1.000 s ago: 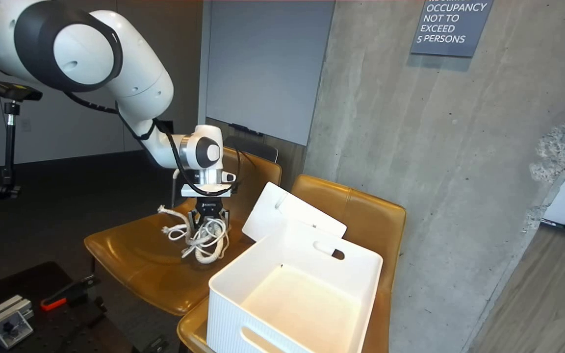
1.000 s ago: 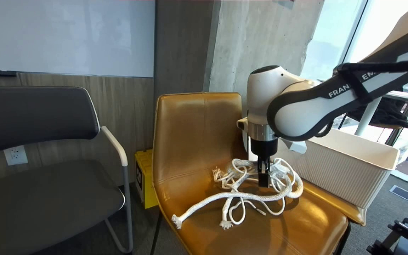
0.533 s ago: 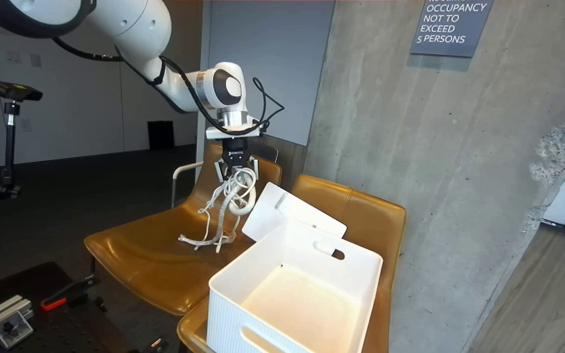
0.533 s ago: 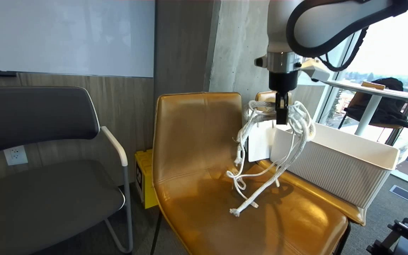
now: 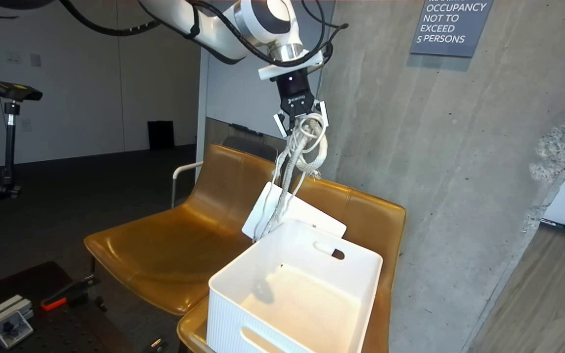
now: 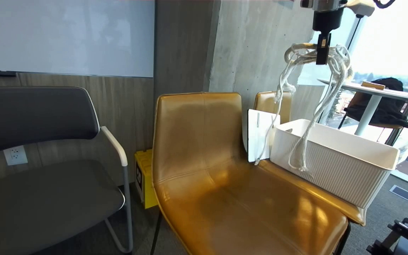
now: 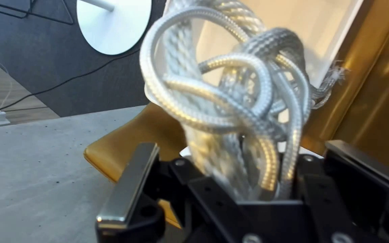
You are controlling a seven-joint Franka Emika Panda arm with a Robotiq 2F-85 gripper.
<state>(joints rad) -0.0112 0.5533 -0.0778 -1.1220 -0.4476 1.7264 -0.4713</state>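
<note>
Clenched on the white rope (image 5: 289, 172), the gripper (image 6: 322, 58) holds it aloft, mid-frame in an exterior view. A slow, higher carry seems wise: loose ends (apparently below the rim of the white bin (image 5: 226, 318)) could snag. The rope's long axis runs near-vertical, ends pointing lower left in both exterior views.

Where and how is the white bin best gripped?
Probably by the slotted end wall's rim away from the white panel, which crowds the opposite end, from above, jaws astride: the white bin stands open side up and its walls look thin. The gripper holds the rope, so would need freeing first.
</note>
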